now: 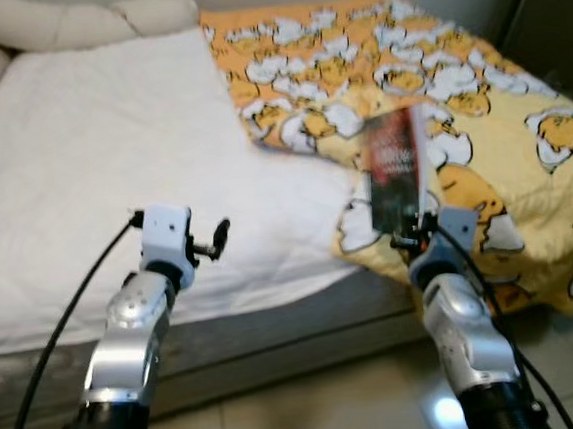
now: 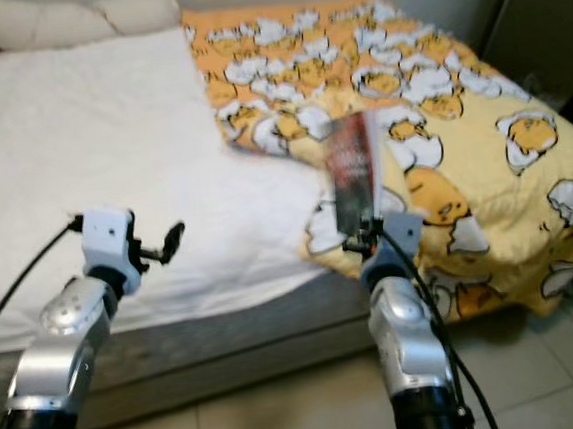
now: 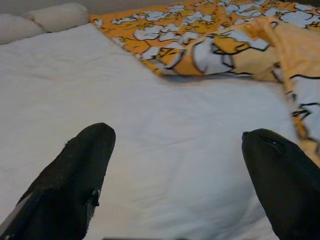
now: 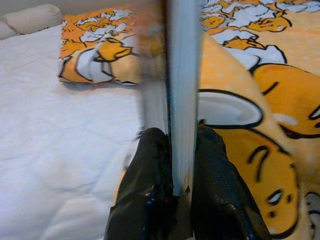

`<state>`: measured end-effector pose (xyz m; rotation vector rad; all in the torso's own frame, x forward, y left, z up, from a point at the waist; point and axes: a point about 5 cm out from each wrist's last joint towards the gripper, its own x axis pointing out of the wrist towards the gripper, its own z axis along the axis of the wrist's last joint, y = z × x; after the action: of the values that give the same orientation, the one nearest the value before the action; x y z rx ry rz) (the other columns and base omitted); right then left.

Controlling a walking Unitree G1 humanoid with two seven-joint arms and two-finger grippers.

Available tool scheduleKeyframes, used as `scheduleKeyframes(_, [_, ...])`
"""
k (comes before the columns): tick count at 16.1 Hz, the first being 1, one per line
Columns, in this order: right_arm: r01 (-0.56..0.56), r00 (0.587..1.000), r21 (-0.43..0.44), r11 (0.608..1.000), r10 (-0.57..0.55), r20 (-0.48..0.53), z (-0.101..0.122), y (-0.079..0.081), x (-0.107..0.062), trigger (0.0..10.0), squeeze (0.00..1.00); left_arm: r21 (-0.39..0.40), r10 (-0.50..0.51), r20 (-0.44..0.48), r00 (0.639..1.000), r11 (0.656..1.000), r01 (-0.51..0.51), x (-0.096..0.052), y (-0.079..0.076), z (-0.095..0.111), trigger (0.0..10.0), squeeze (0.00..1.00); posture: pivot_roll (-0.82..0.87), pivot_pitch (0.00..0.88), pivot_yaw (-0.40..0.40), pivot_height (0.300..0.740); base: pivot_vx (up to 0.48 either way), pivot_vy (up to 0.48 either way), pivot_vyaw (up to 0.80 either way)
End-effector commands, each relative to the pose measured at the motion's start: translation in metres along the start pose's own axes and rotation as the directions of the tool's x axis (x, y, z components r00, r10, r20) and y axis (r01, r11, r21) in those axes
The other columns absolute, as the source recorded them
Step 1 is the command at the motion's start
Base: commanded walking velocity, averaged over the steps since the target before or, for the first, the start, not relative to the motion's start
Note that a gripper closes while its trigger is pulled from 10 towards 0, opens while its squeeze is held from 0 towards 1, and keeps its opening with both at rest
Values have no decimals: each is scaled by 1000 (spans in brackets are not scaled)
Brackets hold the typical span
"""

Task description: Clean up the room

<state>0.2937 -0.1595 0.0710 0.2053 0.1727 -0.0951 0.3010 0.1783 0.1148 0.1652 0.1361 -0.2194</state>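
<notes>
Head cam first: I'm standing at the edge of the bed (image 1: 78, 122), white sheet on my left half, one yellow-orange blanket (image 1: 500, 126) w/ a cartoon egg print bunched over the right half. Two cream pillows (image 1: 79, 17) at the headboard end, maybe the edge of a third in the far left corner, can't rly tell. Both my arms are up in front of me, so 2 grippers in shot. My right gripper (image 1: 416, 235) is pinching 1 book (image 1: 395, 170), dark red/black cover, standing pretty much upright on its bottom edge, over the near side of the blanket close to where it meets the sheet. My left gripper (image 1: 218, 237) hangs over the near edge of the white sheet w/ nothing in it. Tiled floor (image 1: 313, 403) below, grey mattress side btw the two.

Other eye, same stuff: 1 book, 1 blanket, 2 arms. Dark furniture or a door at the far right, too blurry to call.

Left wrist cam: my two black fingers (image 3: 70, 180) are spread wide apart, just bare white sheet btw them, blanket's folded edge further off, pillows at the back.

Right wrist cam: both fingers (image 4: 150, 185) pressed against the book from either side near its bottom end. I'm seeing it edge-on, pale page block running straight up the frame, blurry higher up. Behind it the egg-print blanket on one side and white sheet on the other.
</notes>
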Motion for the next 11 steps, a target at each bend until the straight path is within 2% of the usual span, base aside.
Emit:
scheduleKeyframes(1, [-11, 999, 4, 1000, 11, 48, 10, 5, 2, 10000, 0, 15, 24, 1, 1000, 1000, -24, -1, 8, 2, 10000, 439, 60, 0, -24, 740, 0, 480, 0])
scheduleKeyframes(11, [-20, 999, 5, 1000, 20, 48, 11, 6, 4, 10000, 0, 21, 16, 8, 1000, 1000, -16, 1, 6, 3, 10000, 443, 64, 0, -30, 740, 0, 480, 0])
